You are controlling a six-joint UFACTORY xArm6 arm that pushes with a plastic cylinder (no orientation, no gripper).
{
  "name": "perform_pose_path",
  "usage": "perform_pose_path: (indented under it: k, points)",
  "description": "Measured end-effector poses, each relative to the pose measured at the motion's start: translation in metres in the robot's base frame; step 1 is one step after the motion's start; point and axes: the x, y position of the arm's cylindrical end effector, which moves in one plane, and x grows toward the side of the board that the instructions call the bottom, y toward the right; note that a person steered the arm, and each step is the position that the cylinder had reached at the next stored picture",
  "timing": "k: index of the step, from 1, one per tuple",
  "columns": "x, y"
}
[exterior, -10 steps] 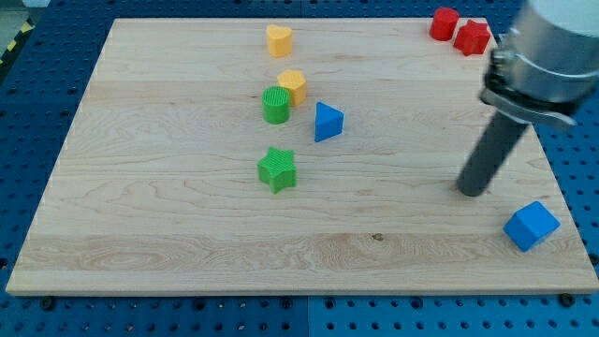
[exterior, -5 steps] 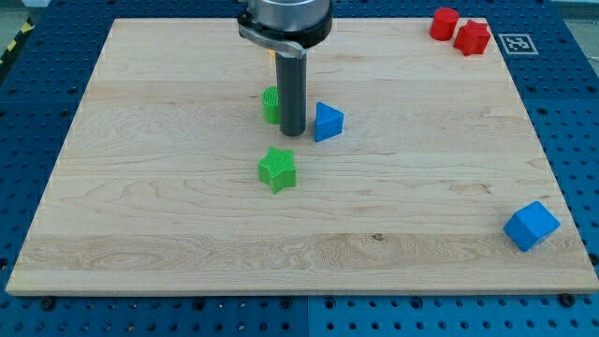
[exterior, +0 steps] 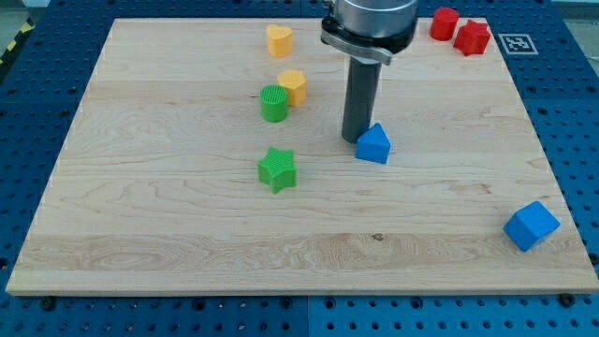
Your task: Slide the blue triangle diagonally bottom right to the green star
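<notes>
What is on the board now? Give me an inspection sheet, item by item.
Surface: pale wooden board, lying on a blue perforated table.
Job's things: blue triangle right of centre; green star to its lower left, well apart from it.
Clutter: green cylinder touching a yellow block; a second yellow block near the view's top; two red blocks at the top right corner; blue cube at the bottom right.
Grippers: none fitted; my tip stands at the blue triangle's upper left edge.
Cables: nothing seen.
Surroundings: a black-and-white marker tag beside the board's top right corner.
</notes>
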Motion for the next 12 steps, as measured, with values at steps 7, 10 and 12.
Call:
perform_pose_path:
  k: [7,10,12]
  points:
    - [0.070,0.138]
    - [0.073,0.036]
    - [0.101,0.060]
